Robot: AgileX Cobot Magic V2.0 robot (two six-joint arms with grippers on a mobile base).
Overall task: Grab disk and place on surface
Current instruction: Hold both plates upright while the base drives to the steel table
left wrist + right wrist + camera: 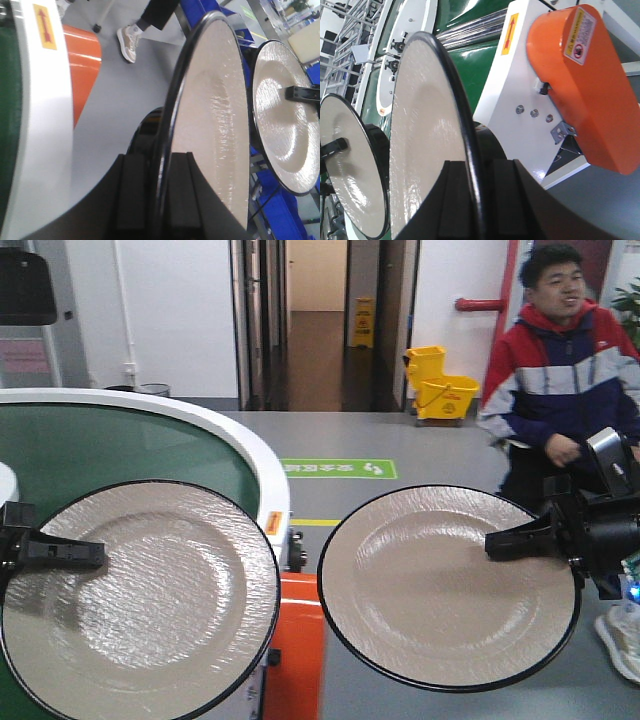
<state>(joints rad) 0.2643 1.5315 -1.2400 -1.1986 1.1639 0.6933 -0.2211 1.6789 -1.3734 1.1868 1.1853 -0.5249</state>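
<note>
Front view: the left gripper (98, 553) is clamping the left disk (140, 605) by its rim, and the right gripper (495, 543) is clamping the right disk (440, 590).
Left wrist view: the rim is sitting deep between closed jaws.
Right wrist view: likewise.
The surface is showing nowhere, so lowering the 2 disks level and slowly seems wisest.

Man in tricolour jacket (560, 370), yellow mop bucket (440, 388), green conveyor (100, 445), orange housing (580, 85)
</note>
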